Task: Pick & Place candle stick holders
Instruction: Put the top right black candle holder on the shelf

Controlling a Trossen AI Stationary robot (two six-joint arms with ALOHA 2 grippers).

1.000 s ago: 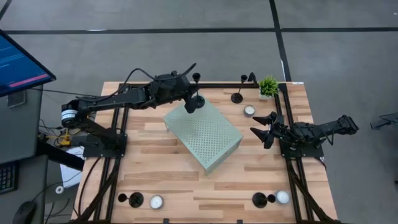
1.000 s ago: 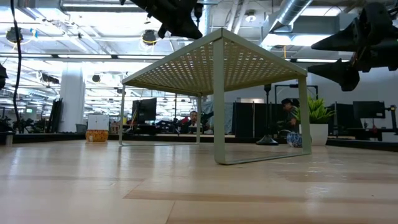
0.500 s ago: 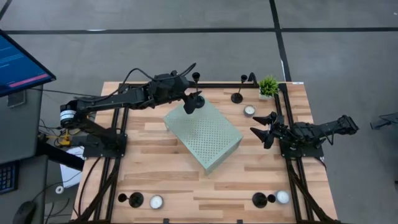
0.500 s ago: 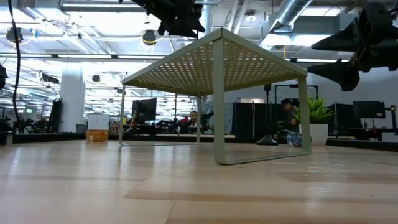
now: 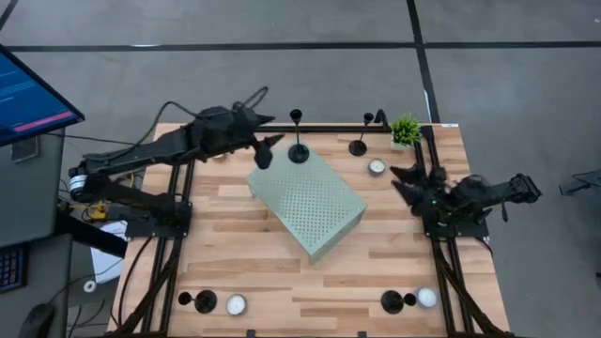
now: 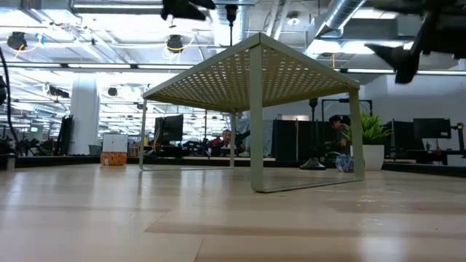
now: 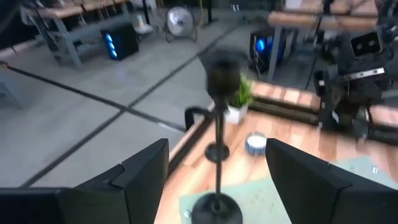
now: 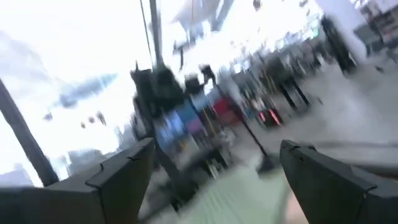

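With one holder (image 5: 298,150) standing on the rack (image 5: 307,199), the left gripper (image 5: 264,150) is gaping empty beside it; retreating level avoids toppling it.

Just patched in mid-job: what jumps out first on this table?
A pale green perforated metal riser sits mid-table, with one matte black candle stick holder upright on its far corner. The left hand is open beside it, apart from it. The right hand is open at the right edge, near a small green potted plant.
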